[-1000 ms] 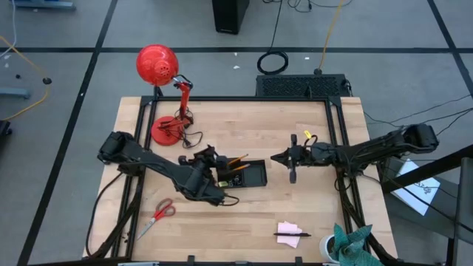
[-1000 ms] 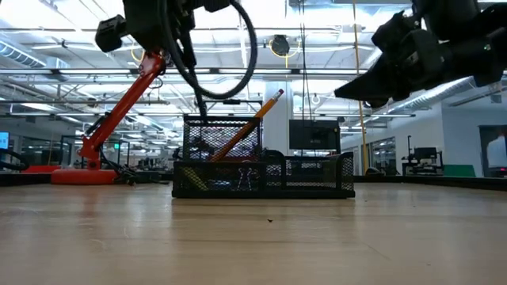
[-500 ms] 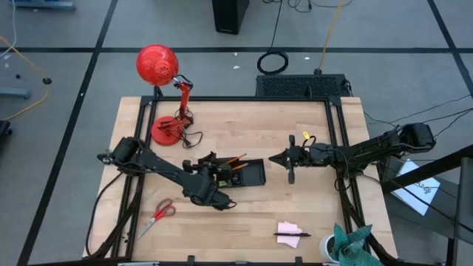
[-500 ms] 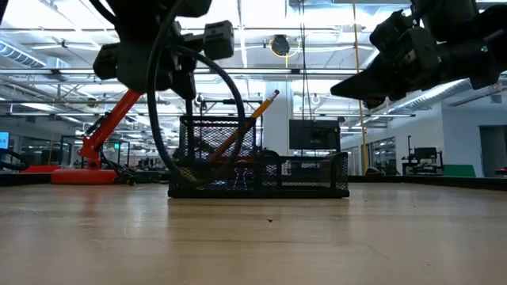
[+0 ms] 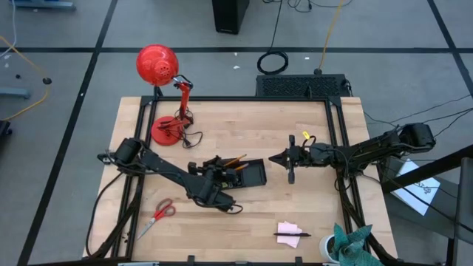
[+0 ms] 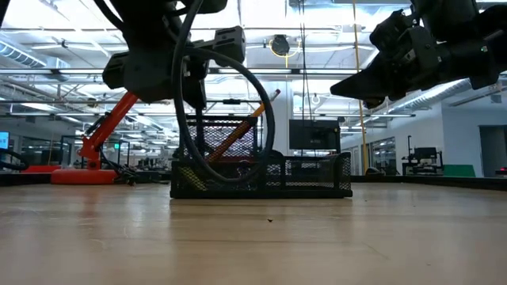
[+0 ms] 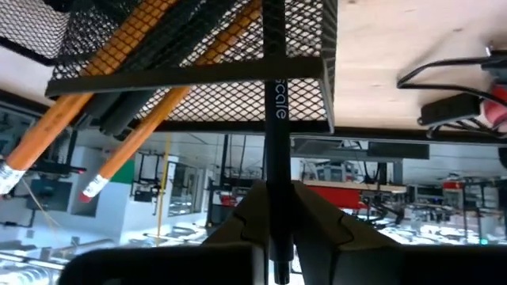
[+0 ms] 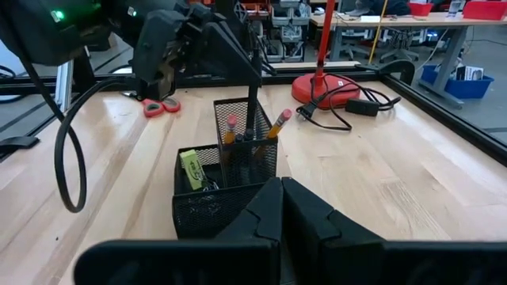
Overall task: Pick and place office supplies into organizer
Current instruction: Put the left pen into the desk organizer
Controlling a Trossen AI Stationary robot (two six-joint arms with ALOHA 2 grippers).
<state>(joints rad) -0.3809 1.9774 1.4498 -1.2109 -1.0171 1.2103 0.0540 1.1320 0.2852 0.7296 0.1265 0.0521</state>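
Note:
The organizer (image 5: 251,174) is a low black mesh tray with a taller pen cup (image 8: 245,138) at its left end. Orange pencils (image 7: 119,55) lean in that cup, and a yellow-green piece (image 8: 190,169) stands in the lower part. My left gripper (image 7: 274,237) hangs over the cup from its near-left side, shut on a thin dark pen (image 8: 250,87). My right gripper (image 5: 273,157) hovers shut, just right of the organizer, holding nothing. Red-handled scissors (image 5: 159,214) lie flat near the table's near-left corner. A pink-white sticky-note pad (image 5: 290,230) lies near the near-right edge, with another dark pen (image 5: 293,235) on it. My left gripper pinches the dark pen's upper end (image 7: 274,207) between its two fingers, which lie along the pen. The pen stands nearly upright below the gripper. Its lower part (image 8: 252,127) reaches down at the cup beside the pencils; what the tip rests on is hidden by mesh.
A red desk lamp (image 5: 158,65) stands on its round base (image 5: 166,131) at the far-left corner, its cord trailing toward the table's middle. A teal cloth (image 5: 351,244) sits in a cup at the near-right corner. Bare wood lies between the organizer and the near edge.
My left gripper has moved right and toward the near edge, and has come down lower over the organizer's cup. My right arm has kept still.

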